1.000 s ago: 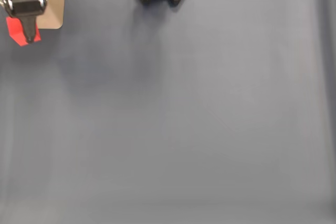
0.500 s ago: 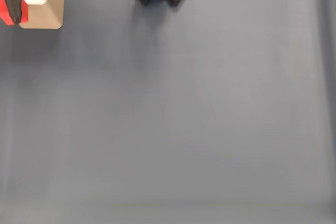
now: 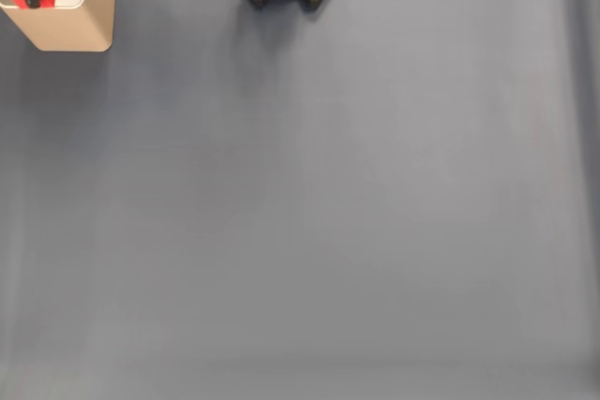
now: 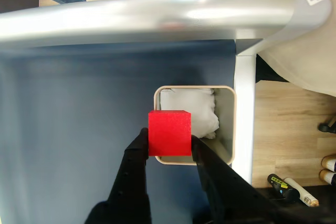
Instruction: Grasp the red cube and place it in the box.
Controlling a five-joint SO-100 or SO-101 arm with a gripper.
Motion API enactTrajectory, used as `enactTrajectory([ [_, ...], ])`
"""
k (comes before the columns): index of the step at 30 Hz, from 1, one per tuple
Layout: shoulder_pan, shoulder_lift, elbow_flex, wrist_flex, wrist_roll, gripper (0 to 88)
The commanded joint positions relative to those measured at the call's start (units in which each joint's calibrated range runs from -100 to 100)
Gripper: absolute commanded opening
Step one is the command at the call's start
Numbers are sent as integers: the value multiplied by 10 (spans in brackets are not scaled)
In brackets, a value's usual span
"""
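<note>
Moved over box [image 3: 70, 25] – red cube [image 4: 169, 132] clamped in jaws | fixed view: cube half-hidden, corner-cropped

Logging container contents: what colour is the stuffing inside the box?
White, against a pale lining; the stuffing in the box shows best in the wrist view.

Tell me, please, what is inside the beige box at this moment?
Inside the beige rectangular box with rounded corners lies white soft stuffing. The small red cube, held between the black jaws, covers the near part of the opening, so what lies there cannot be seen.
</note>
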Motion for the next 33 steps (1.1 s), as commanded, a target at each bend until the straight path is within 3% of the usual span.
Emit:
enactTrajectory([
  [1,12,-39,1,-10,2,0],
  [33,43,-141,75,-45,3,0],
])
